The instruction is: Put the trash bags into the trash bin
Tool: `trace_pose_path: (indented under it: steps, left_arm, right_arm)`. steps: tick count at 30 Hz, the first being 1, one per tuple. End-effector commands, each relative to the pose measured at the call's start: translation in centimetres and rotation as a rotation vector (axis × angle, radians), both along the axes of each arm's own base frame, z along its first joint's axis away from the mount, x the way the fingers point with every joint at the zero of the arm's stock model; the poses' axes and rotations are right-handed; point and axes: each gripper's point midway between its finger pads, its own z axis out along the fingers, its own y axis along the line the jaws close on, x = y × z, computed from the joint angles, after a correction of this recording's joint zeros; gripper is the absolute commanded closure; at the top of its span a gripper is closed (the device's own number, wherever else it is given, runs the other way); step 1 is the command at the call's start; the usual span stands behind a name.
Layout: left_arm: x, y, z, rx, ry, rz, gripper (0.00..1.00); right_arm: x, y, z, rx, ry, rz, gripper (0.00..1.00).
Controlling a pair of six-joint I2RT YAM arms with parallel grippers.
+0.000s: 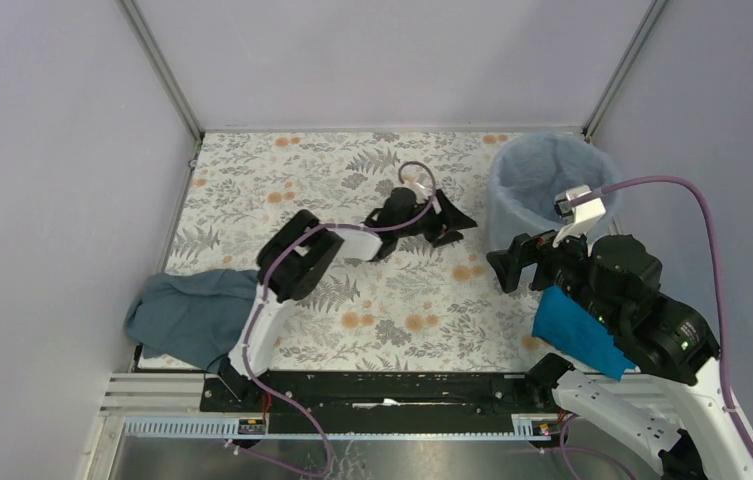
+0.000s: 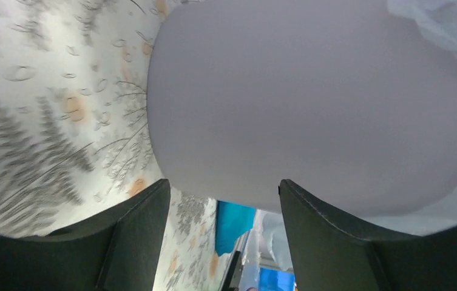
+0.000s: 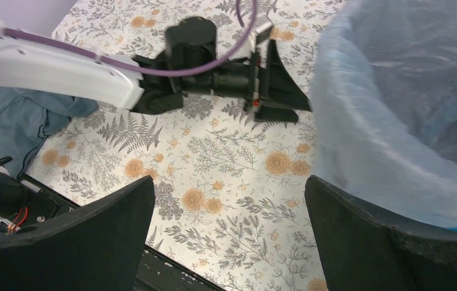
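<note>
Your trash bin (image 2: 311,109) stands at the far right of the floral table (image 1: 352,170). The trash bag (image 1: 542,175) lines it, film folded out over the rim. Your left gripper (image 1: 460,222) is spread wide and empty, aimed at the bin's left wall, close beside it. Your right gripper (image 3: 229,200) is also wide and empty, just beside the bag's draped edge on the bin's near side.

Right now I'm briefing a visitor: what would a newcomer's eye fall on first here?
The light-grey trash bin at the back right of the table, lined with the pale-blue trash bag draped over its rim. Next, the left pincer, open, facing the bin's wall. A teal-grey cloth lies at the near left edge.
</note>
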Motion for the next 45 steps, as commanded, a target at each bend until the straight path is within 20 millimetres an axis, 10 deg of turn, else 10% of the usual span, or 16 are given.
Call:
trace_pose_path:
  steps: [1, 6, 13, 25, 33, 45]
  left_arm:
    - [-0.9, -4.9, 3.2, -0.177, -0.014, -0.083, 0.29]
    - [0.4, -5.4, 1.9, -0.174, 0.001, -0.046, 0.29]
    - [0.6, 3.6, 3.0, 0.003, -0.102, 0.083, 0.24]
    - [-8.8, 20.9, 24.7, 0.446, -0.719, 0.273, 0.01]
    - [-13.6, 33.0, 34.8, 0.635, -0.963, 0.552, 0.01]
    - [-15.9, 36.0, 36.9, 0.618, -1.022, 0.624, 0.01]
  right_arm:
    - [-0.2, -0.3, 1.4, 0.030, -0.023, -0.013, 0.00]
    - [-0.5, -0.3, 1.1, 0.047, -0.008, -0.018, 0.00]
    - [-0.4, -0.5, 1.0, 0.053, -0.009, -0.033, 0.00]
    - [0.7, 0.7, 6.9, 0.120, -0.177, 0.015, 0.00]
    - [0.9, -1.0, 9.8, 0.157, -0.296, -0.056, 0.00]
    - [1.3, -0.2, 9.8, 0.233, -0.270, -0.066, 0.00]
